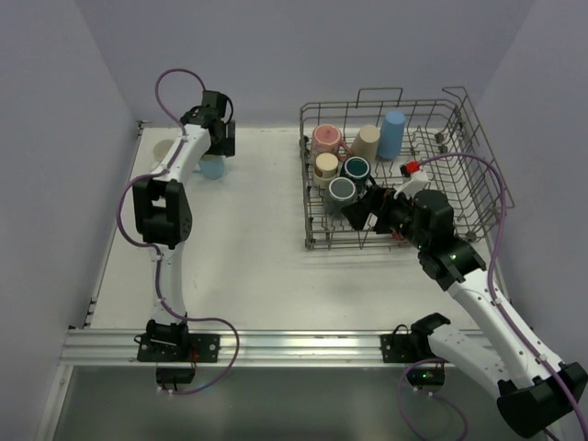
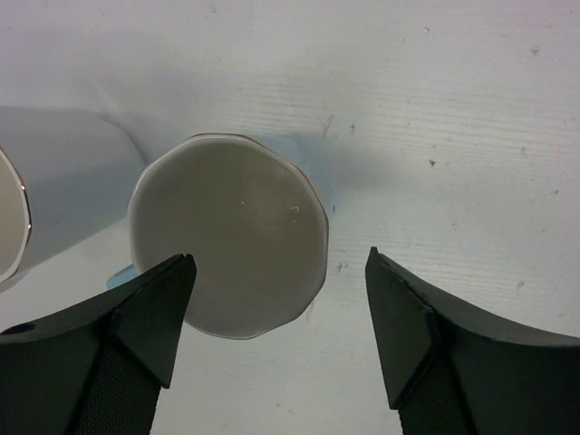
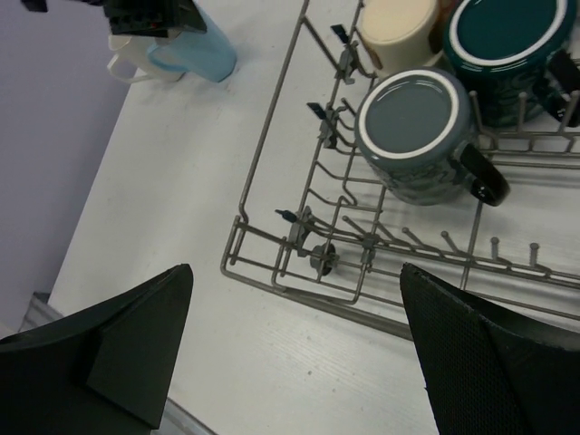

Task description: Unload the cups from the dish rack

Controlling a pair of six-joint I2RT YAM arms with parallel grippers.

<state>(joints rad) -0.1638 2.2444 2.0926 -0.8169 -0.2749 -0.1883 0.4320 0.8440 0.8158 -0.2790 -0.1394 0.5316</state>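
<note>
Left gripper (image 2: 279, 267) jaws apart over the upturned light blue cup (image 2: 227, 236), table's 10 o'clock, just beside the white cup (image 2: 11, 213); I judge that's the drop zone. Right gripper (image 3: 294, 272) apart, empty, above the dish rack (image 1: 358, 244) near-left corner; teal mug (image 3: 412, 127) at 1 o'clock, likely the next pick.

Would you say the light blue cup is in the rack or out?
Out: the light blue cup sits on the table beneath the left gripper, apart from the rack.
</note>
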